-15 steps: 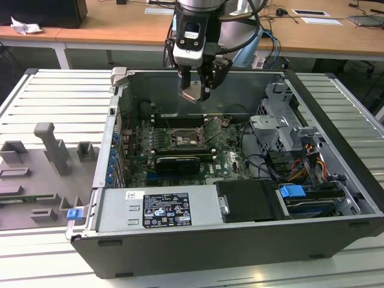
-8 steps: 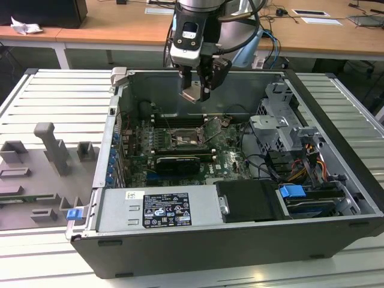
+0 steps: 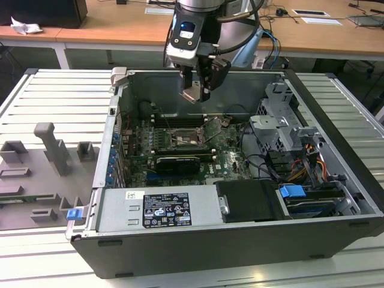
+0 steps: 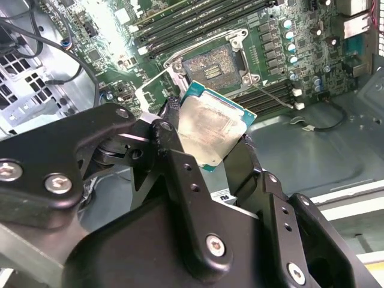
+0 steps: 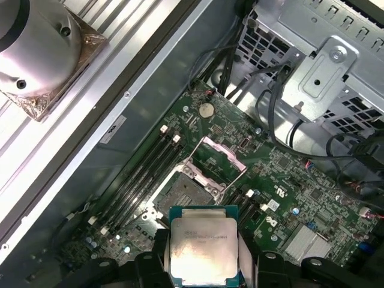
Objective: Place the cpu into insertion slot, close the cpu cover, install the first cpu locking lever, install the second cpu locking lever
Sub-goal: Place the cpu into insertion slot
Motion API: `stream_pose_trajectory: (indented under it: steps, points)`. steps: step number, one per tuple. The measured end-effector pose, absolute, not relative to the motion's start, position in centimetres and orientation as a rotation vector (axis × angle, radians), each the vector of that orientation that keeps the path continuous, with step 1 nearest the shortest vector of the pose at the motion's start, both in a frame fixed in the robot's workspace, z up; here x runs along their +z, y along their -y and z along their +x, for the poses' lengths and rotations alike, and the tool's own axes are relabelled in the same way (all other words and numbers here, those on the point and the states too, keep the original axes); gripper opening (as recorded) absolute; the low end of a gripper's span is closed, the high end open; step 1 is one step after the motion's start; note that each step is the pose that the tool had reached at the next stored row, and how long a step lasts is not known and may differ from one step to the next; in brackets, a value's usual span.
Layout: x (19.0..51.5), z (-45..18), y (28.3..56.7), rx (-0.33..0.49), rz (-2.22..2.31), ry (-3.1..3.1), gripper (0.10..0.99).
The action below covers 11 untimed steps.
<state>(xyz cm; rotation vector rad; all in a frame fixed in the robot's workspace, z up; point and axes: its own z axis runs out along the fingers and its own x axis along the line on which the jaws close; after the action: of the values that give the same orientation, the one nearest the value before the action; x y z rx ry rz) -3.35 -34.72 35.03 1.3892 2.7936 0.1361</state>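
My gripper [image 3: 197, 90] hangs above the open computer case, shut on the cpu [image 3: 193, 95], a small square chip with a pale metal top. In both wrist views the cpu [image 4: 210, 123] [image 5: 201, 243] sits clamped by its edges between the black fingers [image 4: 171, 129]. The insertion slot [image 5: 183, 195] [image 4: 213, 67] [image 3: 183, 139] lies bare below on the green board, some way under the chip. The cpu cover [image 5: 217, 161] stands tilted open at one side of the slot. A thin locking lever [image 4: 273, 96] juts out beside the slot.
Long memory slots [image 5: 141, 174] run beside the socket. A black graphics card [image 3: 177, 163] and the power supply [image 3: 159, 210] sit nearer the exterior view's front. A drive cage [image 3: 279, 129] and cables fill the exterior view's right. My arm's round base stands outside the case wall.
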Motion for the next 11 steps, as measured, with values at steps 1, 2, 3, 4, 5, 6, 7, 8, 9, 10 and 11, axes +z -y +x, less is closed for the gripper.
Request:
stream_pose_trajectory:
  steps: [1,2,3,4,5,6,7,8,9,10,11]
  points:
    - [35.03,-3.35,34.72,0.136,1.400,-2.788,0.541]
    - [35.02,-3.35,34.72,0.136,1.415,-2.779,0.541]
    - [35.02,-3.35,34.72,0.136,1.424,-2.775,0.541]
    - [35.02,-3.35,34.72,0.136,1.432,-2.771,0.541]
    - [35.02,-3.35,34.72,0.136,1.441,-2.766,0.541]
    - [35.02,-3.35,34.72,0.135,1.449,-2.761,0.541]
    - [35.02,-3.35,34.72,0.135,1.459,-2.755,0.541]
    - [35.02,-3.35,34.72,0.135,1.467,-2.751,0.541]
    - [35.02,-3.35,34.72,0.135,1.477,-2.745,0.541]
    - [35.02,-3.35,34.72,0.135,1.484,-2.741,0.541]
    - [35.02,-3.35,34.72,0.135,1.494,-2.735,0.541]
